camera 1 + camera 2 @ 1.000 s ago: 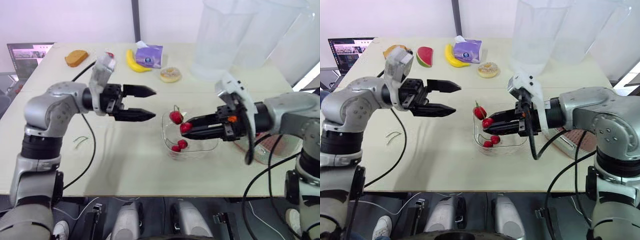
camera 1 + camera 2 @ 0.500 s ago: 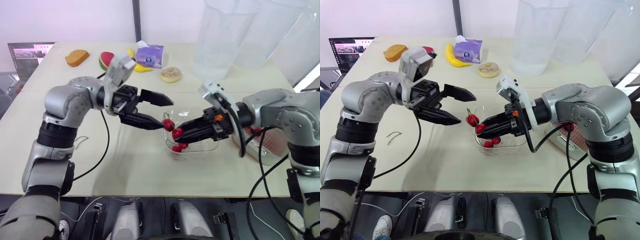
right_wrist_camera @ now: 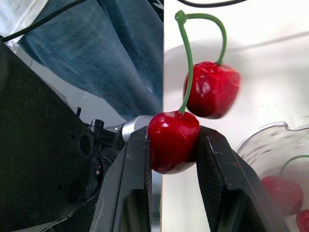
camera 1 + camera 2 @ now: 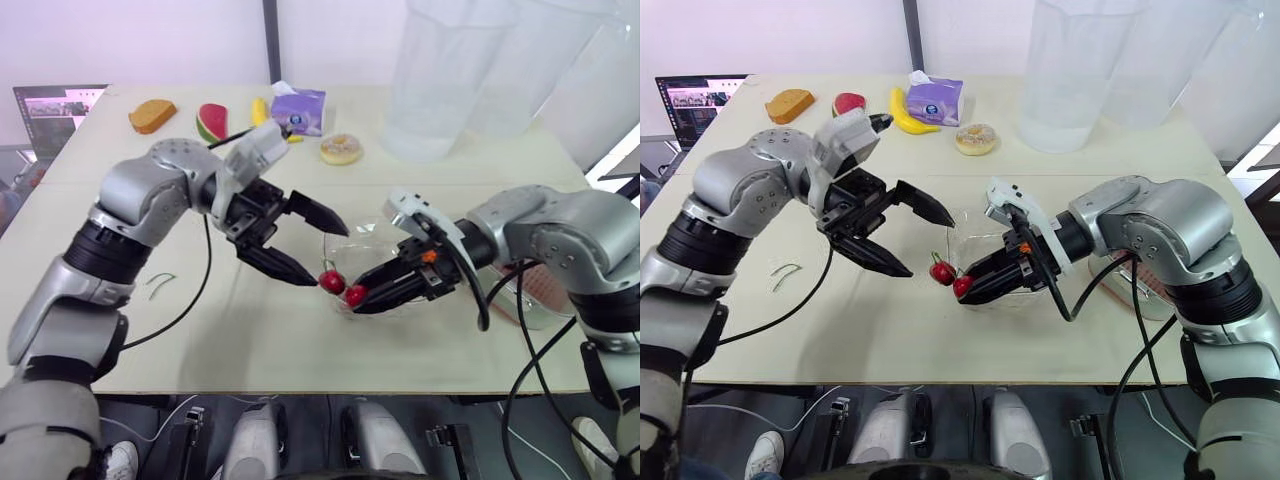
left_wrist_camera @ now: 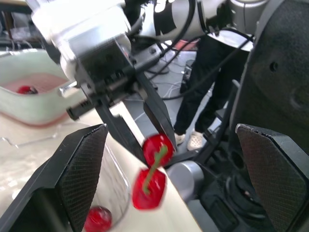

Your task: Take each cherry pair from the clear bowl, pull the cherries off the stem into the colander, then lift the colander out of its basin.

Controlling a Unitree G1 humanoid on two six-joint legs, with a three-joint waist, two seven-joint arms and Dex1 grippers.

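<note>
"Where is the cherry pair (image 4: 943,272)?"
"My right gripper (image 3: 173,134) pinches one cherry tight, at the bowl's (image 4: 372,240) edge. The other cherry hangs free."
"And the left gripper (image 4: 928,246)?"
"Wide open, holding nothing, just beside them."

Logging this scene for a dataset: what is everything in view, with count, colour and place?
clear bowl: one, transparent, table centre, cherries inside
cherry pair: one, red with green stem, held beside that bowl
colander: one, pink, inside pale basin, table's right
bread: one, brown, far left
watermelon slice: one, red-green, beside bread
banana: one, yellow, far centre
tissue pack: one, purple, beside banana
doughnut: one, pale, far centre
clear containers: two, transparent, far right
laptop: one, dark, beyond left corner
bare stems: apparently two, green, table left
left gripper: one, black, jaws open beside the pair
right gripper: one, black, jaws shut on one cherry
</note>
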